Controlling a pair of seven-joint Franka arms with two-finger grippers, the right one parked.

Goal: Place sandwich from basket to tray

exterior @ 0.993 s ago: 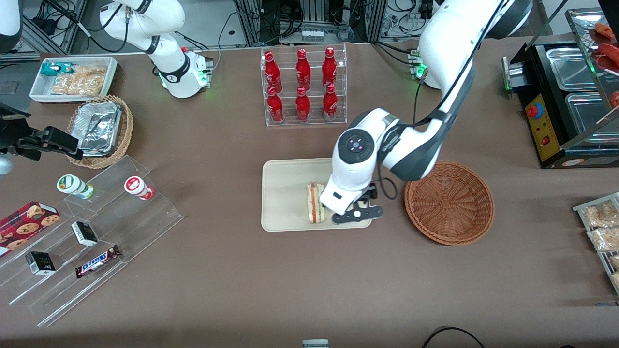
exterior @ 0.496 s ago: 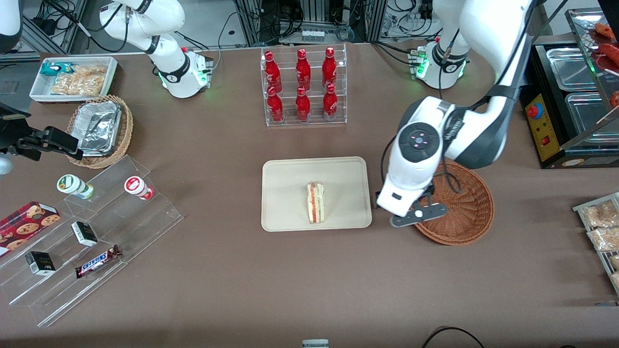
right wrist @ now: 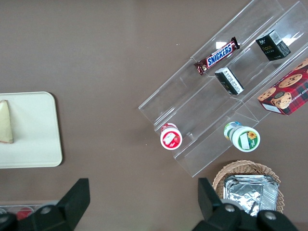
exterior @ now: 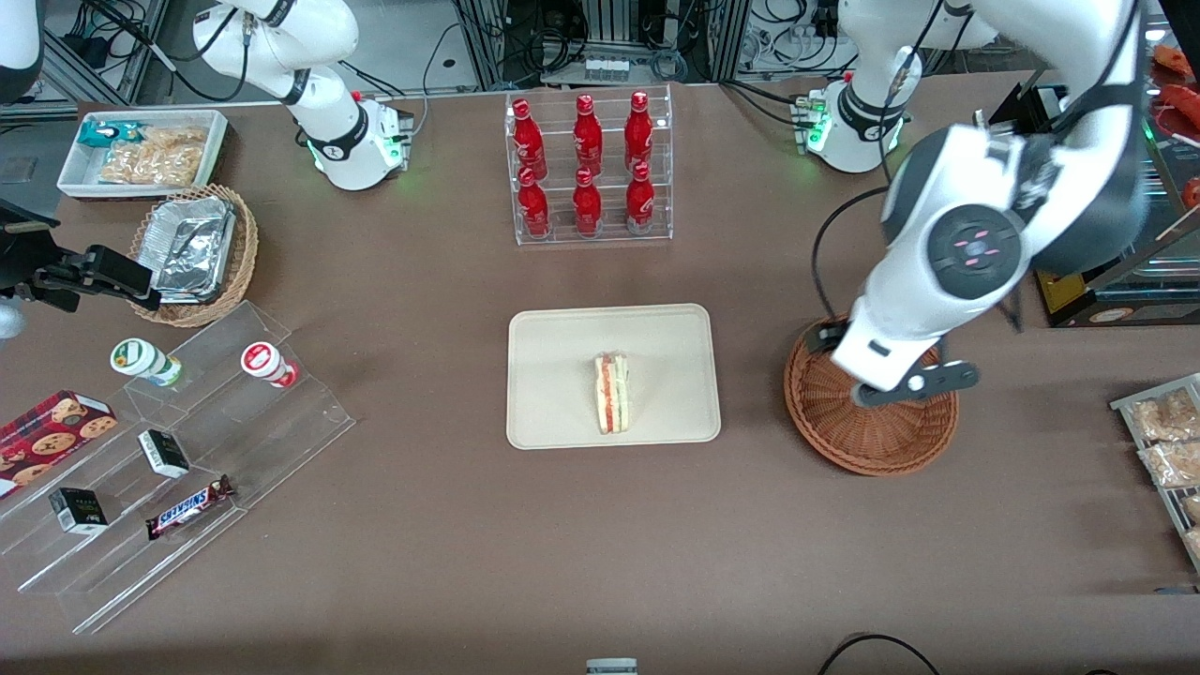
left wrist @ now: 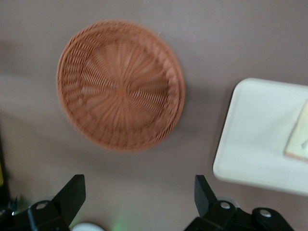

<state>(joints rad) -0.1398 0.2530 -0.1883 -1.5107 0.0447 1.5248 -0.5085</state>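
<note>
A: How far along is it?
B: Done, I judge; the sandwich (exterior: 612, 394) lies on the tray (exterior: 562, 412), well apart from the fingers (left wrist: 72, 195); the basket (exterior: 825, 436) below them holds nothing.
A: And the gripper (left wrist: 139, 197)?
B: High above the basket, fingers spread, gripping nothing.
A: The surface?
B: A brown cloth-covered table (exterior: 422, 544); a bottle rack (exterior: 589, 169) stands farther from the camera.

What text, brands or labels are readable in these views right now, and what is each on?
"SNICKERS": on the candy bar on the clear stepped display, also readable in the front view.
Cookie box, two small dark boxes, two round-lidded cups and red bottles: print too small to read.
Sandwich, tray, basket, gripper above the basket: no text.
</note>
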